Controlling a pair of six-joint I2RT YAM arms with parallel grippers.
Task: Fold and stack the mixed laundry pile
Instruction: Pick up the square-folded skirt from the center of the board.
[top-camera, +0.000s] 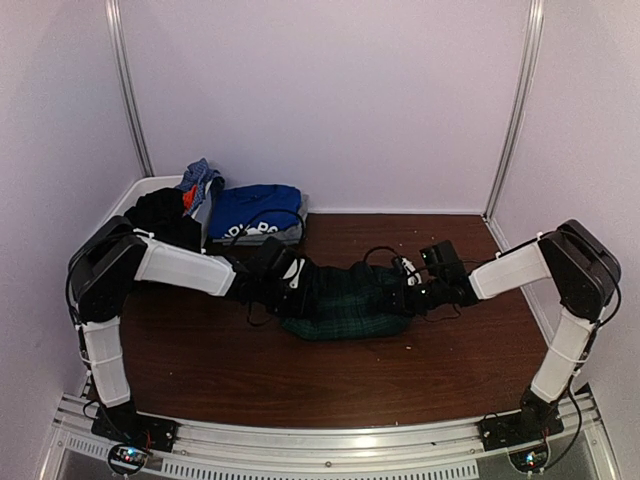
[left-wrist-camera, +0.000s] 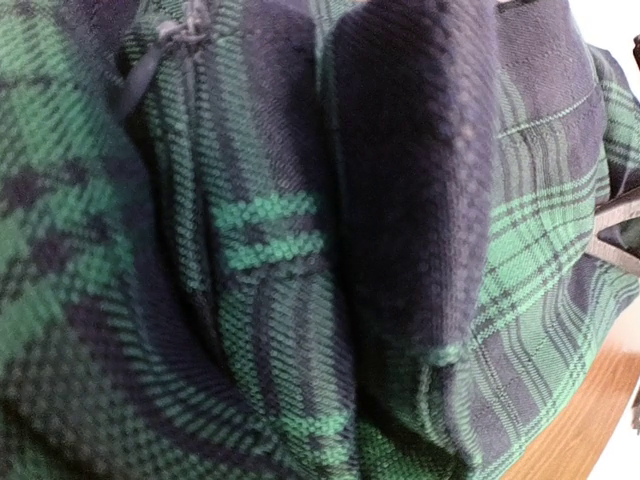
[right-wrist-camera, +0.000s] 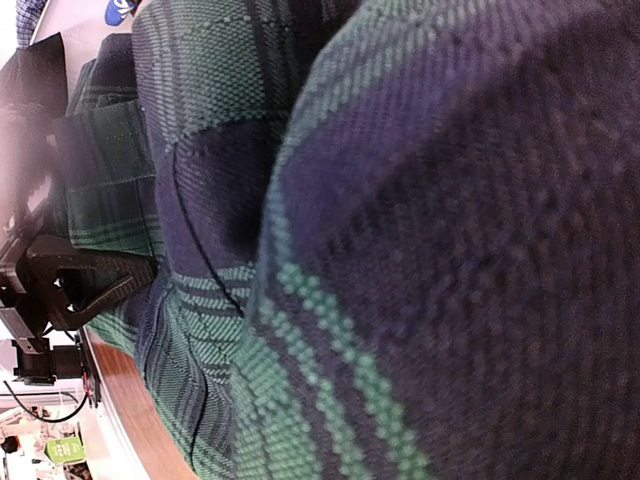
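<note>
The dark green tartan skirt (top-camera: 350, 300) lies bunched across the middle of the table. My left gripper (top-camera: 298, 283) is at its left end and my right gripper (top-camera: 408, 292) at its right end, both buried in the cloth. Tartan folds (left-wrist-camera: 300, 250) fill the left wrist view and hide the fingers. Tartan (right-wrist-camera: 400, 250) likewise presses against the right wrist lens. Each gripper looks shut on a fold of the skirt. The rest of the pile sits at the back left: a royal-blue T-shirt (top-camera: 255, 212), a black garment (top-camera: 165, 215) and a multicoloured piece (top-camera: 198, 182).
A white basket (top-camera: 140, 186) holds the black and multicoloured pieces at the back left corner. The brown table (top-camera: 200, 360) is walled by pale panels behind and at both sides. Cables trail by both wrists.
</note>
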